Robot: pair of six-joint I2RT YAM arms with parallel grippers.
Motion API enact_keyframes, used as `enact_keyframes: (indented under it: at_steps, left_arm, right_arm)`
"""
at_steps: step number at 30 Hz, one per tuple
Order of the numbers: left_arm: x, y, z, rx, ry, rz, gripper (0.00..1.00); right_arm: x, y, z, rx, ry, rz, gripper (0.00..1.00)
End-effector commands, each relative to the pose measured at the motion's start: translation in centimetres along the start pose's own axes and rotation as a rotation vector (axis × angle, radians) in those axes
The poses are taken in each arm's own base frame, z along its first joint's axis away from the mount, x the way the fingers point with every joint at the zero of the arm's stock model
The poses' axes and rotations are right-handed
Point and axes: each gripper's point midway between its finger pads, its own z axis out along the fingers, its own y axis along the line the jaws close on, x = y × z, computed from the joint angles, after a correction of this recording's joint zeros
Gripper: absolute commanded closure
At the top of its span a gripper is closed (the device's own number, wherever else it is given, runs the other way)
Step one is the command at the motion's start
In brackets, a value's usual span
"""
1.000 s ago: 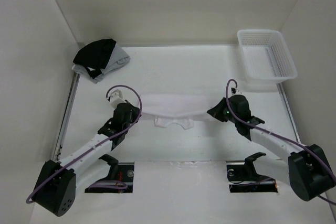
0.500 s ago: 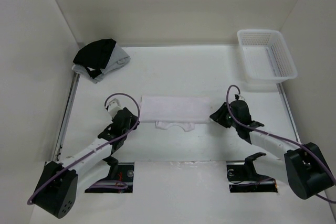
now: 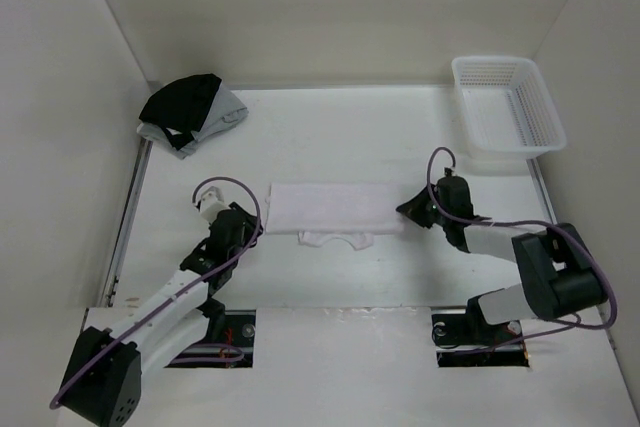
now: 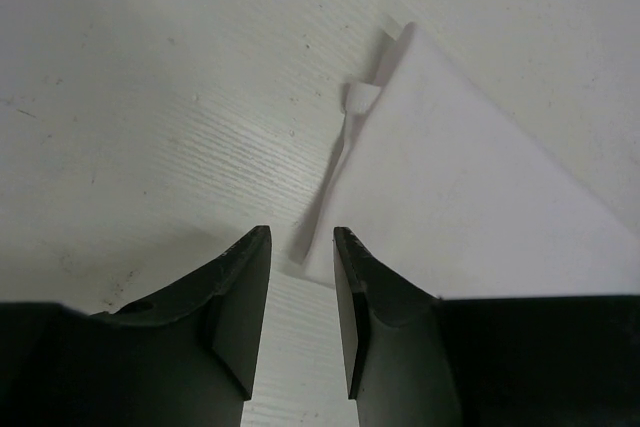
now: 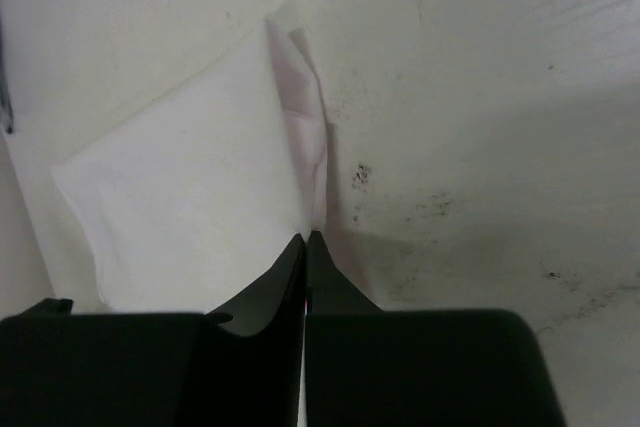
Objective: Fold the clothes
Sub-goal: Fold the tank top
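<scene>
T-shirt (image 3: 335,205), plain white, lies mid-tabletop (image 3: 340,137) as a long folded band, with a scrap of cloth poking out along its near side. An arm sits at each end, presumably so both ends can be taken up for the next fold. The left fingers (image 3: 256,227) stand partly open just short of the left end, holding nothing. The right fingers (image 5: 305,247) are pressed together at the right edge; I see cloth caught between them. A black and grey garment bundle (image 3: 190,109) and a white mesh basket (image 3: 510,107) sit well apart at the far corners.
</scene>
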Motion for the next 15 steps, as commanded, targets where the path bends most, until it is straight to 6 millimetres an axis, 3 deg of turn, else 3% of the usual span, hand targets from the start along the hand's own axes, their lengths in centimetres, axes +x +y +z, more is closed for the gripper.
enact_keyframes:
  at_steps: [1,4,8,11,15]
  left_arm:
    - [-0.7,-2.9,-0.4,0.067,-0.006,0.002,0.70]
    - [0.1,-5.0,-0.5,0.106,0.019,0.028,0.70]
    - [1.5,-7.6,-0.8,0.164,0.051,0.050,0.70]
    - [1.9,-8.9,-1.2,0.200,0.061,0.042,0.70]
    - [1.7,-9.1,-1.5,0.218,0.052,0.032,0.70]
  right_arm:
    - [-4.7,2.5,-1.9,-0.064,-0.166,0.007,1.00]
    - [-7.5,2.9,-4.1,-0.035,-0.256,-0.027,1.00]
    - [-10.2,4.8,-6.6,0.007,-0.343,-0.110,1.00]
    - [-10.1,7.7,-7.8,0.023,-0.348,-0.214,0.99]
    - [-8.1,11.5,-7.7,0.036,-0.315,-0.330,0.99]
